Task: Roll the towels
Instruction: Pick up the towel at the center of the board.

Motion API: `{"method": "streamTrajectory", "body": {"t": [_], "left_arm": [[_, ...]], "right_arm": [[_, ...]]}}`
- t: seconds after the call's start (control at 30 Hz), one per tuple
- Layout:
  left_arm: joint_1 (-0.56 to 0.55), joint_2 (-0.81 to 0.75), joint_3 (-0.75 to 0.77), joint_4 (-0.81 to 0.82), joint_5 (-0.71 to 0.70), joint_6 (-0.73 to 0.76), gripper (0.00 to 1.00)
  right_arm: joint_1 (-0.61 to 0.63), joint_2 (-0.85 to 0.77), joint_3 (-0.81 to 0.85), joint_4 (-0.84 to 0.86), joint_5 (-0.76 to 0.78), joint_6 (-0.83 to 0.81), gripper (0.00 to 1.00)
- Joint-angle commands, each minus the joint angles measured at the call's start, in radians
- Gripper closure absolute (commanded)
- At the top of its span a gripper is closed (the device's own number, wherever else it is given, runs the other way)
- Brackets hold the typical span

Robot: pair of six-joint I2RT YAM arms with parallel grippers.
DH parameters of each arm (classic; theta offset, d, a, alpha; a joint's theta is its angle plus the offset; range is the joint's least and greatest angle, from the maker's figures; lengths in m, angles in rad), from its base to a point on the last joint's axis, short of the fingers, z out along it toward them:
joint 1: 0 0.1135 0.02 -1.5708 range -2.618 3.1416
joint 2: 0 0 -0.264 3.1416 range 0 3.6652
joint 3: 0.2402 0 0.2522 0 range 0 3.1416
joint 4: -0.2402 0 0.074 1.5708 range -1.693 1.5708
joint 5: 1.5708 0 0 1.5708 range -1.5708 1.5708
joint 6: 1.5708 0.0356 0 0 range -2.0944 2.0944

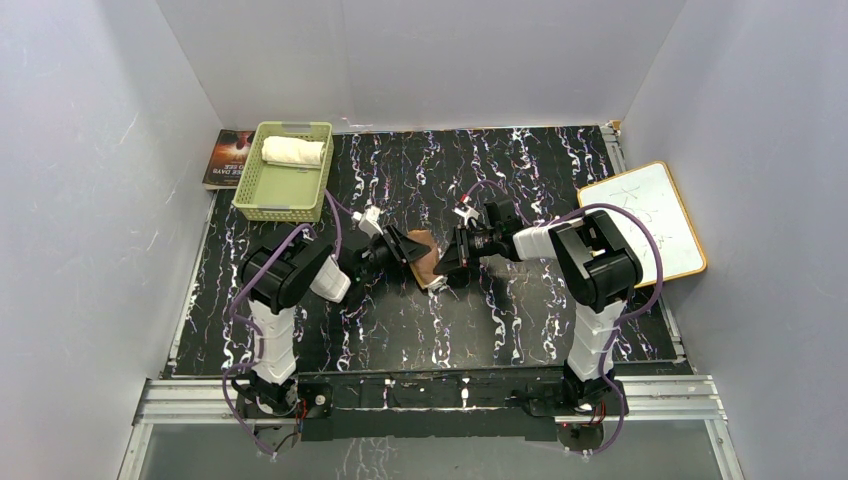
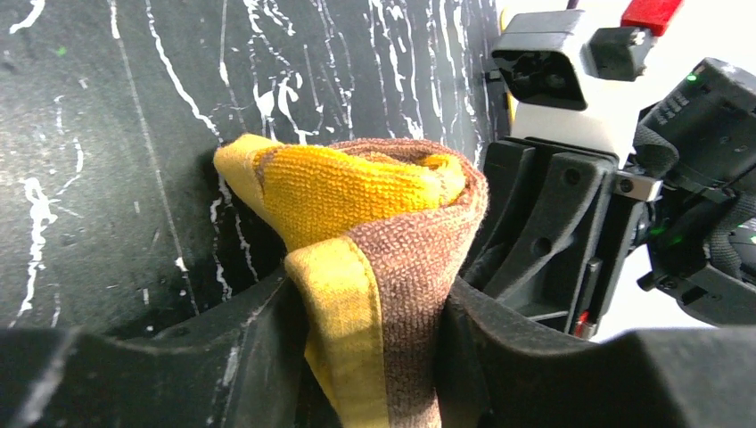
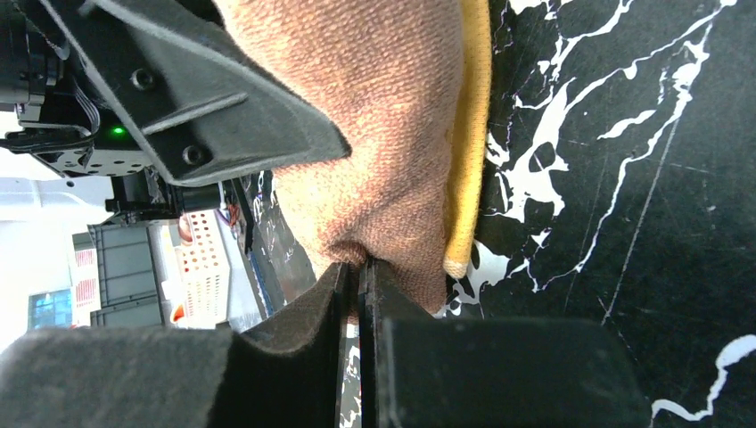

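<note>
The brown towel point(image 1: 424, 257) with yellow-orange edging is bunched into a loose roll at the middle of the table, held between both arms. In the left wrist view the roll point(image 2: 357, 192) fills the gap of my left gripper point(image 2: 374, 308), whose jaws press on it from both sides. My right gripper point(image 3: 361, 267) is shut, pinching a fold of the same brown towel point(image 3: 374, 134), whose yellow hem hangs on the right. From above, the left gripper point(image 1: 403, 250) and right gripper point(image 1: 447, 262) meet at the towel. The cream-white towel point(image 1: 293, 151) lies rolled in the basket.
A green plastic basket point(image 1: 250, 192) stands at the back left, with a dark book point(image 1: 224, 158) beside it. A white board with a wooden frame point(image 1: 650, 222) lies at the right edge. Grey walls close in the black marbled table point(image 1: 520, 320).
</note>
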Motion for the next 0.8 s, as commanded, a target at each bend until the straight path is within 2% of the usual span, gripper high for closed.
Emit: {"method": "streamTrajectory", "body": {"t": [0.0,0.13,0.23,0.33,0.53,0.77], "left_arm": [[-0.014,0.004,0.004,-0.042,0.005,0.060,0.58],[-0.014,-0.028,0.014,-0.092,-0.008,0.088,0.60],[-0.003,-0.056,0.022,-0.122,-0.014,0.097,0.60],[0.021,-0.087,0.024,-0.139,-0.020,0.095,0.61],[0.093,-0.185,0.027,-0.188,-0.027,0.086,0.66],[0.217,-0.394,0.084,-0.359,-0.037,0.104,0.67]], "right_arm": [[0.001,0.021,-0.027,-0.016,0.048,-0.027,0.96],[-0.002,-0.010,-0.017,-0.020,0.036,-0.044,0.88],[-0.014,-0.059,-0.011,0.012,-0.007,-0.032,0.67],[-0.046,-0.128,0.008,0.025,-0.013,-0.017,0.56],[-0.140,-0.280,-0.041,0.162,-0.045,0.126,0.54],[-0.152,-0.402,-0.090,0.059,-0.001,0.050,0.52]]}}
